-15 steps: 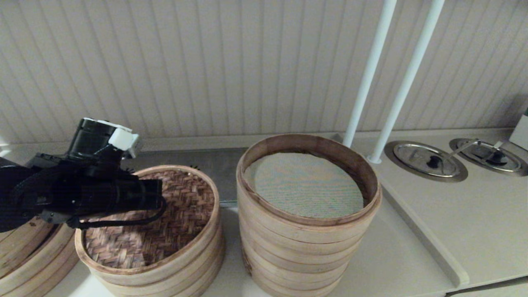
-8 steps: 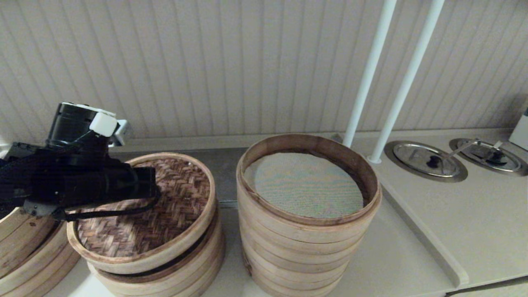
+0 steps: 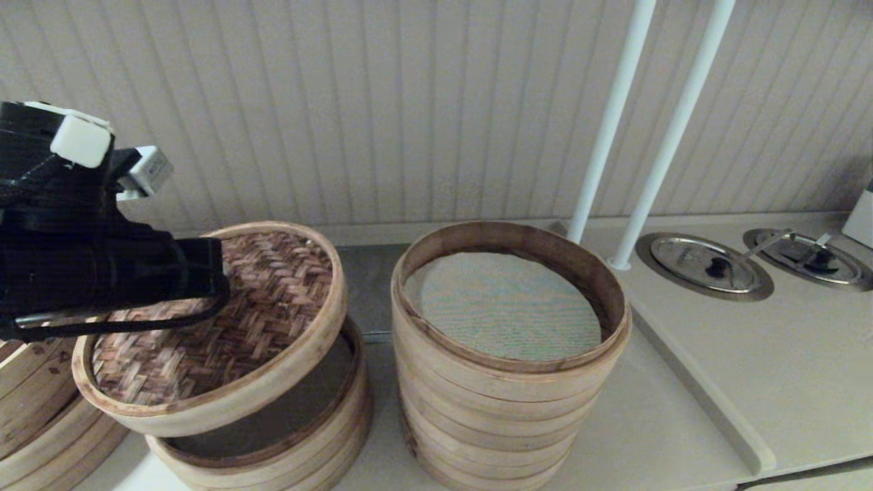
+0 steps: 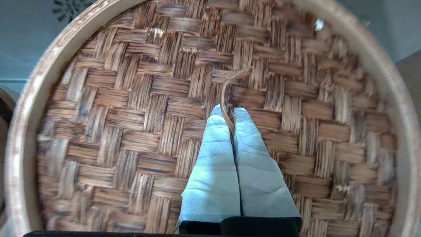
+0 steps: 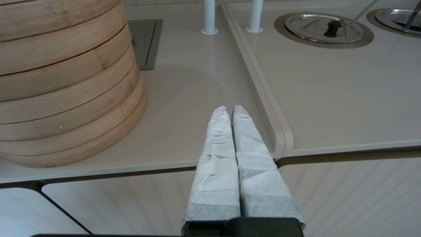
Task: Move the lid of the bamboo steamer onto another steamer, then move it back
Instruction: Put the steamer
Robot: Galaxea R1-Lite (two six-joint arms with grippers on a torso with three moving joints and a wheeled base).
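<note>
The left gripper (image 4: pixel 229 113) has its jaws pressed together on a thin fibre loop at the middle of the bamboo steamer lid (image 3: pixel 211 327), so the lid hangs directly beneath the jaws with its woven face turned up toward them. In the head view the lid is tilted, its near-left rim low and its far-right rim high, and it is clear of the low steamer (image 3: pixel 286 429) it covered, whose dark open inside shows just under the lid's right edge. To the left of the jaws and lower down lies a stack of tilted trays (image 3: pixel 41 409), partly hidden by the arm.

The relation the coming move turns on is sideways: another steamer (image 3: pixel 508 354), the tall stack with the grey-green mesh liner (image 3: pixel 505 307), stands to the right of the jaws, near the low steamer but with a gap of worktop (image 3: pixel 655 409) between them. Its top rim sits at about the height of the lid's lower edge, so the lid probably needs a little more height and some levelling before crossing. The left arm is far the nearer.

The right gripper (image 5: pixel 228 110) is parked off the front edge of the worktop, jaws pressed together on nothing, with the tall stack to one side. Beyond stand two white poles (image 3: pixel 641 136) and round metal covers (image 3: pixel 706 266).
</note>
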